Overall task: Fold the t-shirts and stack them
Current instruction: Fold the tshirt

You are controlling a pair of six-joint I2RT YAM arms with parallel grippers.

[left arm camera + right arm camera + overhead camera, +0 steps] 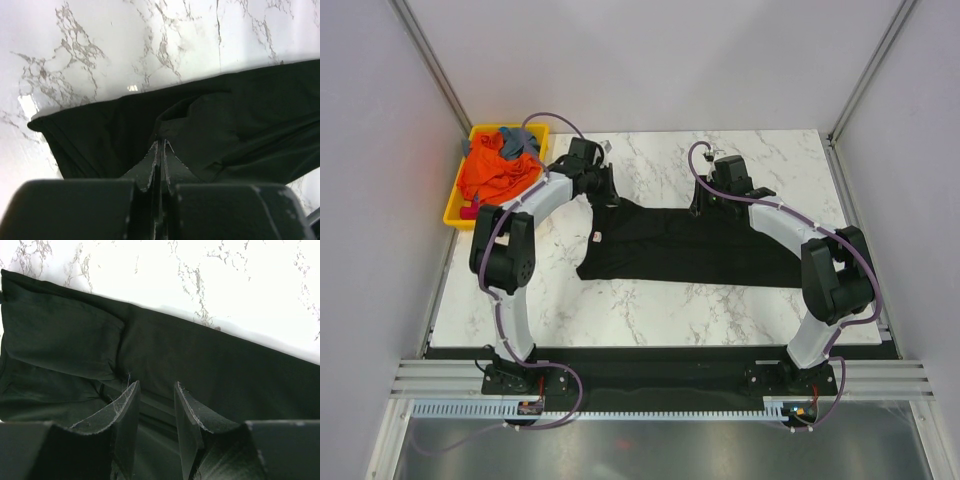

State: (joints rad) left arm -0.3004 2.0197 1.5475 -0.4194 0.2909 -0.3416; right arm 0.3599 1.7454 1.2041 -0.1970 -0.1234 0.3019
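A large black t-shirt (690, 245) lies spread flat on the marble table (650, 310), its small neck label (599, 237) near its left edge. My left gripper (607, 193) is at the shirt's far left corner. In the left wrist view the gripper (161, 143) is shut on a puckered fold of the black shirt (240, 125). My right gripper (703, 206) is at the shirt's far edge. In the right wrist view it (156, 387) is open, its fingers above the black cloth (225, 375) with a fold between them. An orange t-shirt (495, 172) and a grey-blue one (520, 140) lie crumpled together.
A yellow plastic tray (454, 213) at the far left corner of the table holds the orange and grey-blue shirts. Grey walls with metal posts close in the left, right and back. A black strip and a metal rail run along the near edge.
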